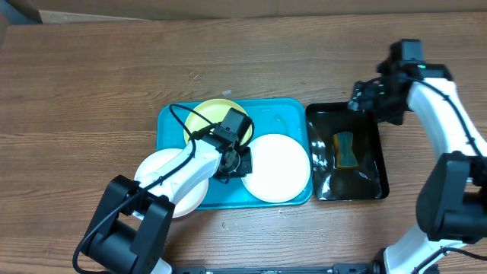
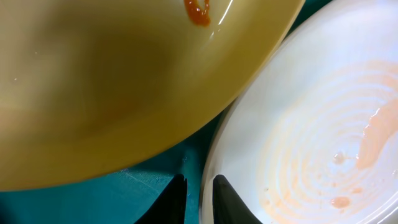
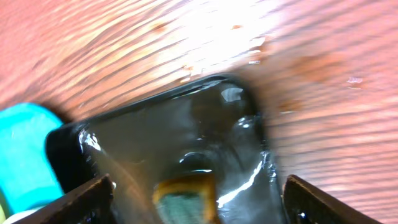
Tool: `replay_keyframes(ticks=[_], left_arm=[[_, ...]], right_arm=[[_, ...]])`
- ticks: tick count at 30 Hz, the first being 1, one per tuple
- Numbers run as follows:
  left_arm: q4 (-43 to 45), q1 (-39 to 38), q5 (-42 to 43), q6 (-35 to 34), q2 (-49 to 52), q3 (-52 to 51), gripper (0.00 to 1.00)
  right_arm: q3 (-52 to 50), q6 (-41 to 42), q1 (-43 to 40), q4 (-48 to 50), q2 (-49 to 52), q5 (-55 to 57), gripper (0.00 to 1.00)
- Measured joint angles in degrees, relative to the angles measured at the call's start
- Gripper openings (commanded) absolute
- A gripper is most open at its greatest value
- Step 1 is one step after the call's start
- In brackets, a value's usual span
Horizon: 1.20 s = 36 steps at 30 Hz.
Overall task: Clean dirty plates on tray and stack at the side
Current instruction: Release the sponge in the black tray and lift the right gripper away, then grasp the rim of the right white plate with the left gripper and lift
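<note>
The turquoise tray (image 1: 262, 114) holds a pale yellow-green plate (image 1: 205, 118) at the back and a white plate (image 1: 279, 167) at the right. A second white plate (image 1: 160, 176) lies off the tray's left front corner, partly under my left arm. My left gripper (image 1: 234, 161) sits between the tray's two plates. In the left wrist view its jaws (image 2: 200, 199) are nearly together on the rim of the white plate (image 2: 311, 124), which carries orange smears. The yellow-green plate (image 2: 124, 81) has a red smear. My right gripper (image 3: 198, 183) stands wide open and holds nothing.
A black tray (image 1: 373, 144) with a wet, shiny floor lies right of the turquoise tray. A yellow-edged green sponge (image 1: 346, 149) rests in it, seen below my right gripper (image 1: 367, 99). The turquoise tray's corner (image 3: 25, 155) shows at the left. Bare wooden table surrounds both trays.
</note>
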Motion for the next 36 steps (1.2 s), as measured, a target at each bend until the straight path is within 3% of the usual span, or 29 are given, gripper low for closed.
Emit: replay_keyframes(ticks=[4, 11, 26, 36], left_arm=[[-0.11, 0.00, 0.00, 0.13, 0.00, 0.00, 0.04], [-1.07, 0.00, 0.24, 0.00, 0.00, 0.20, 0.04], [-13.07, 0.00, -0.44, 5.03, 0.04, 11.63, 0.04], [-23.06, 0.00, -7.72, 7.82, 0.22, 21.14, 0.04]], right_arm=[[0.00, 0.15, -5.75, -1.16, 0.00, -1.20, 1.00], [0.00, 0.15, -10.75, -1.68, 0.00, -1.75, 1.00], [0.00, 0.15, -10.84, -1.11, 0.00, -2.03, 1.00], [0.00, 0.17, -10.84, -1.11, 0.00, -2.16, 1.00]])
